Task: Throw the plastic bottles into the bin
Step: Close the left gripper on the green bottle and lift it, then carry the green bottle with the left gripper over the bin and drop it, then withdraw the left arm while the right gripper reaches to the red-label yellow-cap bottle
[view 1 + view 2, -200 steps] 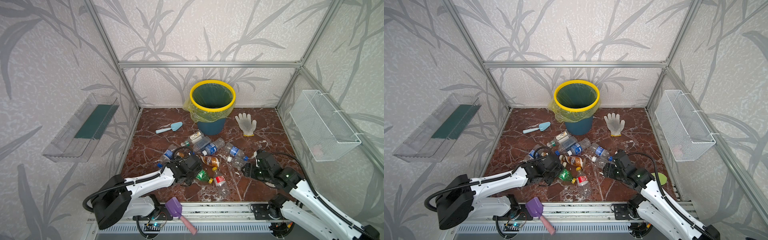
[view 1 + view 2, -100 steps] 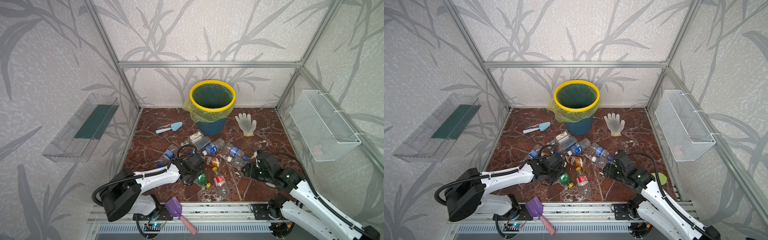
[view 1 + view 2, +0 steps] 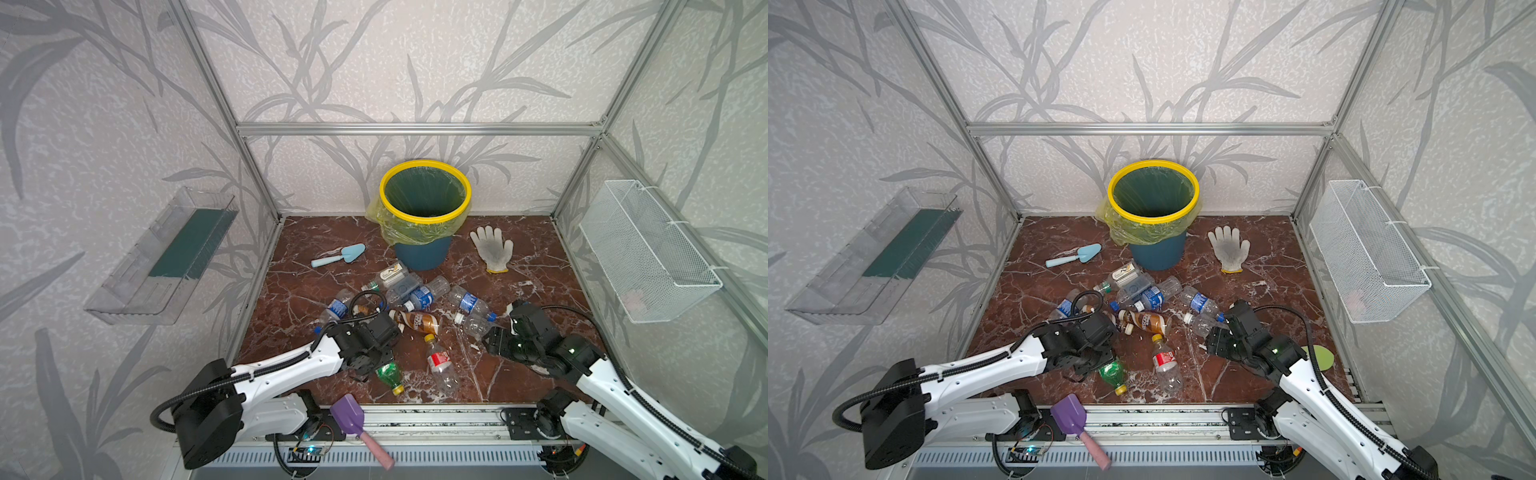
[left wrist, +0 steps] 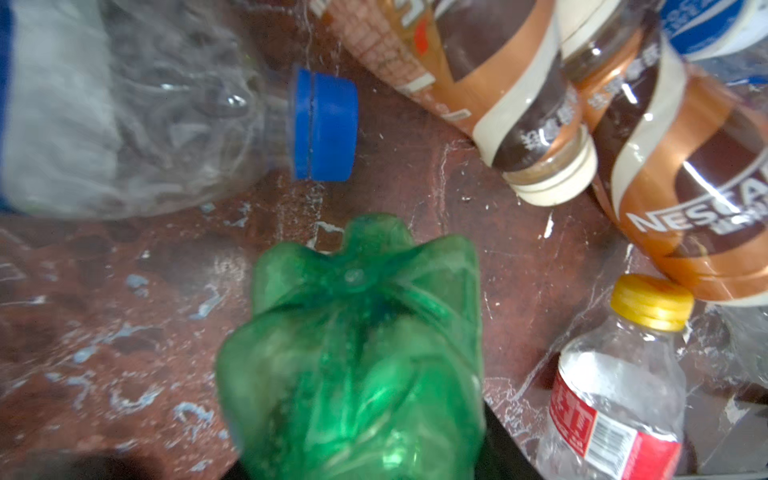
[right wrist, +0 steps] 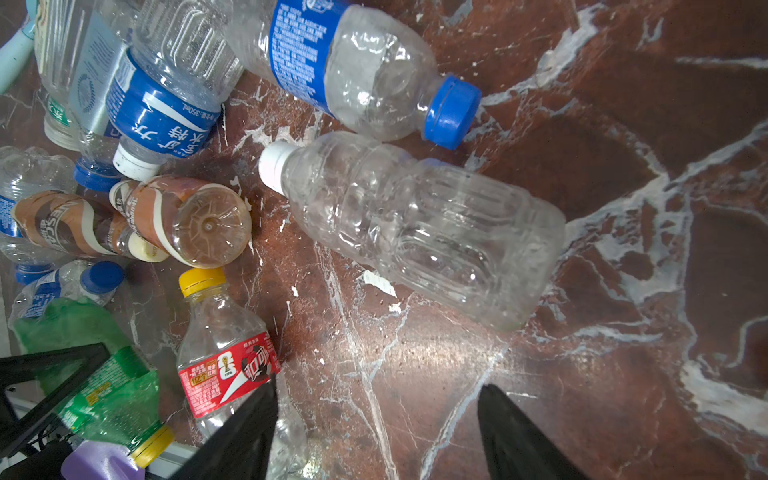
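**Gripping a green bottle with the bin far across the table**

The left gripper (image 3: 374, 359) is seen clamped on the crumpled green bottle (image 4: 357, 353), whose long axis is pointed base-first away from the wrist. The bin (image 3: 422, 255) is set well apart, beyond the bottle pile (image 3: 415, 291), at the back of the table (image 3: 299, 291). The right gripper (image 5: 378, 386) is held apart and empty, near a clear white-capped bottle (image 5: 415, 232).

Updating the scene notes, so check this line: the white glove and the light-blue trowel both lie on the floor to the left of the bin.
Wrong about the glove. The white glove lies to the right of the bin; only the light-blue trowel lies to its left. Both are on the floor, as both top views show.
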